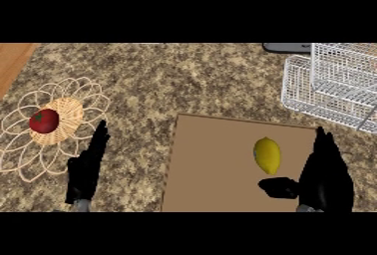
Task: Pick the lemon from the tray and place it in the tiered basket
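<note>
Right hand [324, 175], fingers [322, 144] straight, beside lemon [267, 155] on tray [210, 169]; left hand [85, 172] straight too; tiered basket [324, 84] beyond.

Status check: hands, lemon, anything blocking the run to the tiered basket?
Right hand open beside lemon, no grip; lemon flat on tray. Left hand open, resting at left. Nothing between lemon and tiered basket.

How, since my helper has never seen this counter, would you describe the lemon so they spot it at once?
Find the flat brown tray on the speckled counter, near the white wire tiered basket. The lemon lies on its right half, just left of the right hand. It is yellow and oval, unlike the round red tomato in the woven bowl far left.
</note>
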Available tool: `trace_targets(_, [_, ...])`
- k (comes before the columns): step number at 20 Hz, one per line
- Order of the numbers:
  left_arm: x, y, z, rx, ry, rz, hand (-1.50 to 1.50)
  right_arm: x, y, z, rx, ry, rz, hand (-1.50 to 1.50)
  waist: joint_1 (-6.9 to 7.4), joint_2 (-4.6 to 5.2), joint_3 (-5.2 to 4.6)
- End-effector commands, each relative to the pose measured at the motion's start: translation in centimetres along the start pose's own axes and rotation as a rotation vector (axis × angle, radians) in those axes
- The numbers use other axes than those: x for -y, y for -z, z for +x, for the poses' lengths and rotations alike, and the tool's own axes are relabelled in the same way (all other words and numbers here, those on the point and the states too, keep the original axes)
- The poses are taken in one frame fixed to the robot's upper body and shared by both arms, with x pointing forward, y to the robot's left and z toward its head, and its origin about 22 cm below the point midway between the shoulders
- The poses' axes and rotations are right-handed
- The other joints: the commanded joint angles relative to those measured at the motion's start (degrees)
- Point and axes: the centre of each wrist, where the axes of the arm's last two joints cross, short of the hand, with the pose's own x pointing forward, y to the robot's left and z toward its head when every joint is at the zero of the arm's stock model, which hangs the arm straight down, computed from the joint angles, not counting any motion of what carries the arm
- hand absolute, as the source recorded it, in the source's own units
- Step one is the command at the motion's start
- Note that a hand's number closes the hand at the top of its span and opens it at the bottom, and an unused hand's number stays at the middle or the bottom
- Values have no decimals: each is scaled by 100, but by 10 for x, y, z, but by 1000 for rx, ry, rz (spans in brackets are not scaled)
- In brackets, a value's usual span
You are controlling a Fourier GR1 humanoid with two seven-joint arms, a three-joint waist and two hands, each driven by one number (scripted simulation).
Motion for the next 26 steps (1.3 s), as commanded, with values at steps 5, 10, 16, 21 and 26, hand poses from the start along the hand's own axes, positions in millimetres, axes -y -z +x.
trace_targets(5, [-3,-5,-14,-59,15,14,0,-13,11,42,-183,-81,59,-150,-11,24,-16])
trace_targets(10, [4,-11,-17,-78,-4,7,0,-26,24,31,-245,-188,152,-150,-43,13,-20])
trace_targets(16, [-6,-12,-19,-87,6,12,0,-25,41,35,-284,-196,200,-150,-66,-2,-20])
trace_targets(21, [-8,-10,-23,-86,-3,24,0,-20,53,48,-292,-175,215,-150,-84,3,-22])
trace_targets(26, [7,-18,-19,-83,-6,22,0,-31,55,42,-314,-204,253,-150,-102,-18,-17])
